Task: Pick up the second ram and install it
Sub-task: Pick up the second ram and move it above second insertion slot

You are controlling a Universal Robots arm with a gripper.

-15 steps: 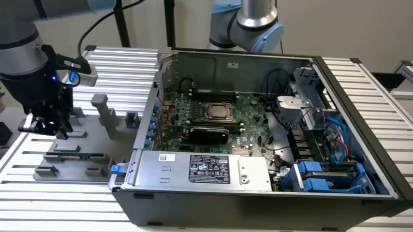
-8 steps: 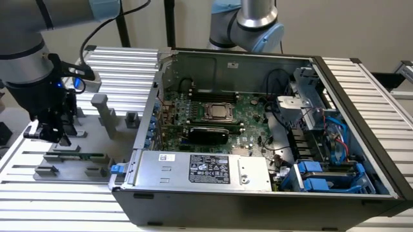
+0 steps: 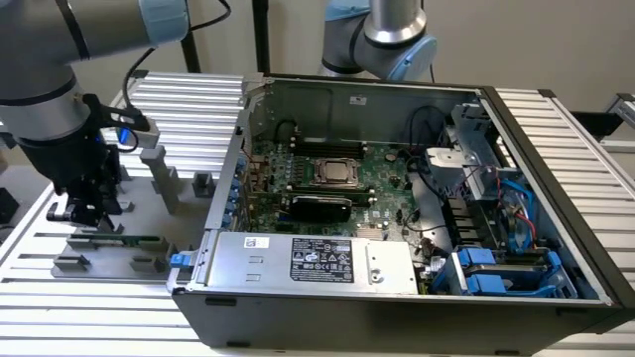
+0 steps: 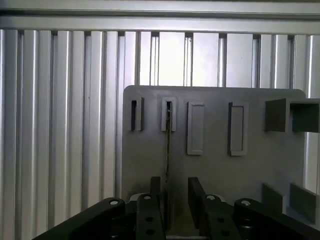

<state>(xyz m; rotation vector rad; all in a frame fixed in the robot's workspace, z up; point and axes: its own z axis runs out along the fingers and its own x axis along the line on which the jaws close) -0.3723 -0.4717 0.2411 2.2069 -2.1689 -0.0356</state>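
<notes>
The pincer (image 4: pixel 174 184) stands open astride the second ram (image 4: pixel 168 135), which sits edge-up in the grey fixture (image 4: pixel 250 175), ungrasped, so lifting and installing are not yet done.

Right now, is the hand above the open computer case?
No, the hand hangs over the grey fixture, at the exterior view's left of the case.

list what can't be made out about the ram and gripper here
- wrist view: the second ram stands edge-on, so its chips are hidden.
- wrist view: the gripper is cut off by the picture's edge.
- exterior view: slots on the motherboard are too small to tell empty from filled.
</notes>
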